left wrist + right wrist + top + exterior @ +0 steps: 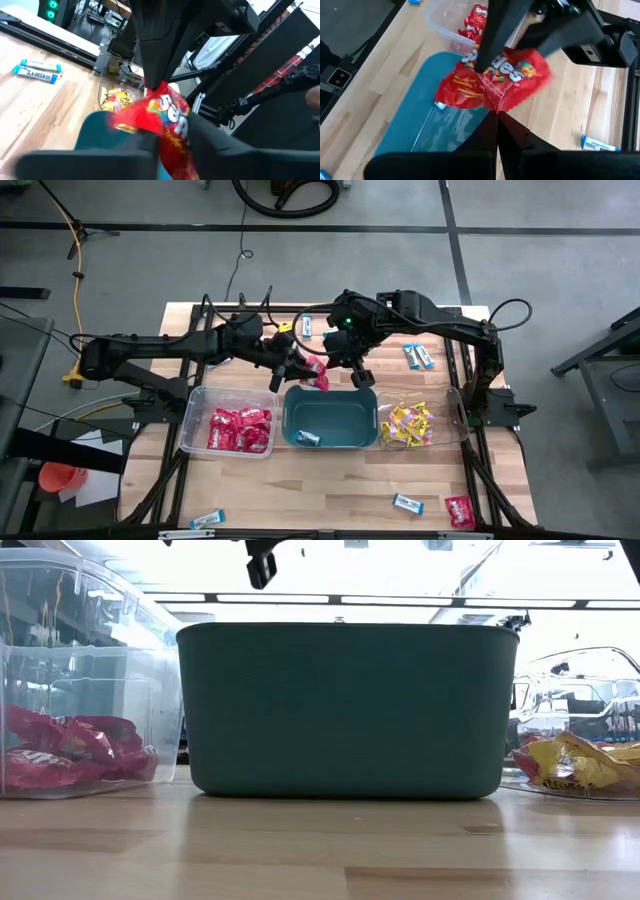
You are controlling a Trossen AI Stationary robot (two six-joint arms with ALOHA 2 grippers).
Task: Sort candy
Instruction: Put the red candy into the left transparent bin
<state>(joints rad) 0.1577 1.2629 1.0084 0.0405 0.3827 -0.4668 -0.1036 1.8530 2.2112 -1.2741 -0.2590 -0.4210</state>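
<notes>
While poised just above the far left corner of the teal tub [330, 418], sharing one glossy red packet [317, 372] between two grippers. Left gripper [172, 145], reaching in from the tub's left: narrowed right down, fingers [210, 145] pressed to either side of the crinkled wrapper. Right gripper [497, 114], reaching over from the tub's right: fully closed, pinching the packet's edge between its tips. Held clear of the table, then, and clear of the tub's rim — hanging in the air over that corner.

Inside the tub, against its near left wall: a single blue-and-white packet [308, 438]. Touching the tub's left side: a clear bin [192, 412] holding a heap of red packets [240, 430]. Touching the tub's right side: a second clear bin [452, 420] with a pile of yellow packets [408, 425].

Loose on the table [320, 480] around the tub: one blue-and-white packet beyond it [305, 327], close to the far edge; a pair of blue-and-white packets [418, 357] beyond it and to the right; another blue-and-white one [408, 503] on the near side, off to the right, with a lone red packet [459, 510] farther right again; and one more blue-and-white packet [207, 520] on the near side, well to the left, right at the table's edge.
</notes>
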